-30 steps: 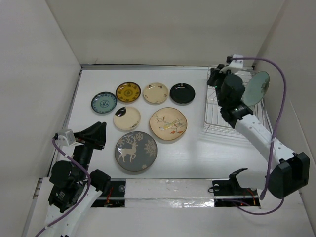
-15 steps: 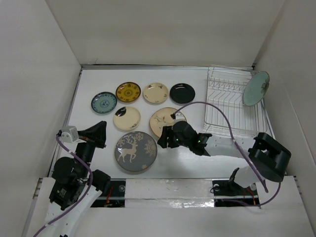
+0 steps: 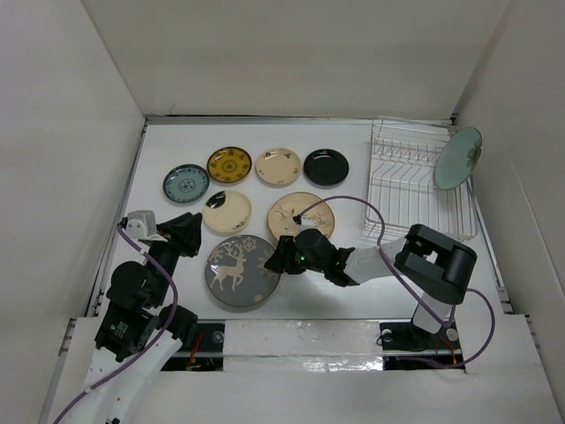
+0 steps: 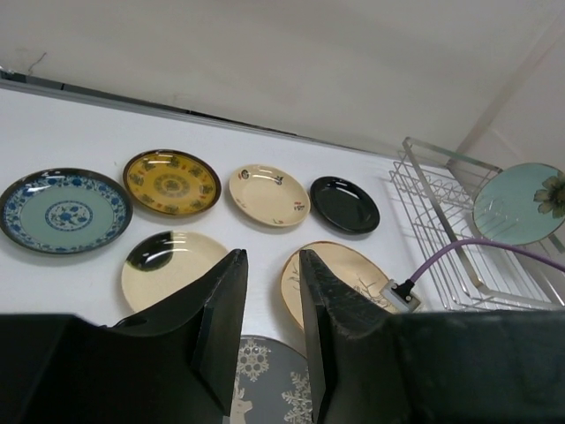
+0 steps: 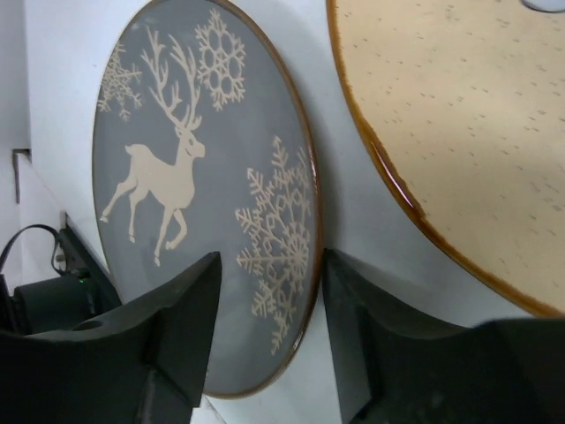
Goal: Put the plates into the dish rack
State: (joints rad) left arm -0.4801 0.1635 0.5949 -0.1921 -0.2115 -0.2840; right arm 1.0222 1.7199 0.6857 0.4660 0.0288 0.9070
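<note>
The grey deer plate [image 3: 238, 272] lies flat near the front. My right gripper [image 3: 275, 260] is open at its right edge: in the right wrist view the rim of the grey plate [image 5: 194, 177] runs between the gripper's [image 5: 269, 296] fingers, one over the plate, one outside it. The tan plate [image 3: 305, 212] lies just behind, partly under that arm. My left gripper [image 3: 187, 231] hovers open and empty left of the grey plate; its wrist view shows table between the fingers of the gripper [image 4: 269, 258]. A teal plate [image 3: 458, 158] leans in the dish rack [image 3: 408, 190] at the right.
On the table behind lie a blue-patterned plate [image 3: 186, 184], a yellow plate [image 3: 229, 164], a cream plate [image 3: 278, 166], a black plate [image 3: 326, 167] and a cream plate with a black patch [image 3: 227, 212]. White walls close in on three sides.
My right arm has swung from the rack, leaving the teal plate there, down and left to the grey plate's right edge. My left gripper has barely moved.
</note>
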